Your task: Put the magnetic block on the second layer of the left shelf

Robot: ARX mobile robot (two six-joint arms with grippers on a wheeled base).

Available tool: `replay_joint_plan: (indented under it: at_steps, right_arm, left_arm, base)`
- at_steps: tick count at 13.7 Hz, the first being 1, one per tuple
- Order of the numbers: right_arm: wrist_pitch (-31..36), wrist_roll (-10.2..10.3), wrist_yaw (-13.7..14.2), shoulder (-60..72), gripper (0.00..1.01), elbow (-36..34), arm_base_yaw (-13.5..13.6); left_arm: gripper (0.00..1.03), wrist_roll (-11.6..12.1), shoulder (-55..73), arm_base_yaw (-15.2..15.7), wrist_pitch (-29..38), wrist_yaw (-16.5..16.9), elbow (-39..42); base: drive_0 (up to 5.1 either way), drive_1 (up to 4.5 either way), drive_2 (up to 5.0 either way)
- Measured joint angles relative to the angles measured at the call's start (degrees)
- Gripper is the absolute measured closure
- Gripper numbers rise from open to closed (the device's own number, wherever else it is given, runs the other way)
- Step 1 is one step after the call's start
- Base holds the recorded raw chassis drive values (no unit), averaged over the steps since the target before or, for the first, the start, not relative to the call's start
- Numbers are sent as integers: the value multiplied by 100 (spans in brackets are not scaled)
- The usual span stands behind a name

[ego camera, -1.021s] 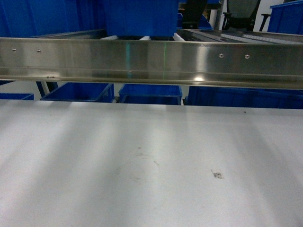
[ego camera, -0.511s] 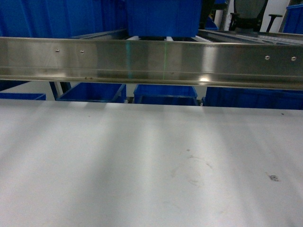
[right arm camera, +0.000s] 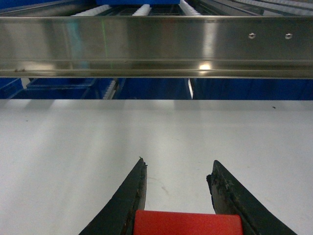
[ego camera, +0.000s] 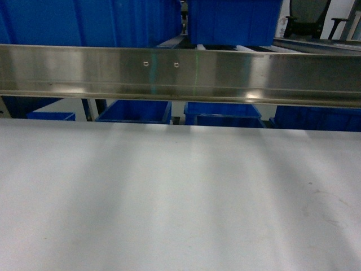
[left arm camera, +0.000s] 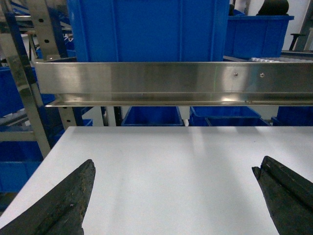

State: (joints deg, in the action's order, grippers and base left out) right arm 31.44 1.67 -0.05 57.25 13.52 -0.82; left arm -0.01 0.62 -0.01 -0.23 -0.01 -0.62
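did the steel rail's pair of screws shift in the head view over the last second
Yes. The screw pair on the steel rail slid rightward across the head view; the whole scene shifted with it, so the camera moved, not the rail.

A flat white bench [ego camera: 180,197] fills the foreground, pale and lightly scuffed, with soft bands of light across it; just behind its far edge a shiny stainless-steel shelf [ego camera: 225,76] rail runs the full width; on that shelf level stands a large deep blue crate [left arm camera: 146,29], resting on white roller tracks [right arm camera: 142,9]; a perforated steel upright [left arm camera: 22,88] stands at the left end.
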Motion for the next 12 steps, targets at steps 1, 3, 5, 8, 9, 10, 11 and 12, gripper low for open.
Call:
replay_joint_plan:
  at_steps: [1, 3, 5, 8, 9, 10, 11, 12]
  right_arm:
    - [-4, -2, 0, 0, 68, 0, 0]
    - [2, -2, -2, 0, 68, 0, 4]
    - [-2, -2, 0, 2, 68, 0, 0]
    - [0, 0, 0, 2, 68, 0, 0]
    - [11, 0, 0, -2, 68, 0, 0]
    - [4, -2, 0, 0, 68, 0, 0]
    - [4, 0, 0, 0, 68, 0, 0]
    - [2, -2, 0, 0, 68, 0, 0]
  left_arm:
    - [5, 0, 0, 0, 2, 0, 0]
    - [5, 0, 0, 0, 0, -2, 0]
    - [5, 0, 0, 0, 7, -2, 0]
    - [5, 0, 0, 0, -4, -2, 0]
    - [5, 0, 0, 0, 9, -2, 0]
    - [5, 0, 2, 0, 9, -2, 0]
    - [5, 0, 0, 0, 4, -2, 0]
    - [5, 0, 0, 0, 7, 0, 0]
  base:
    - [0, 0, 0]
    - [0, 0, 0]
    - [0, 0, 0]
    - [0, 0, 0]
    - [0, 0, 0]
    - [0, 0, 0]
    - [-506, 239, 239]
    - [-506, 239, 239]
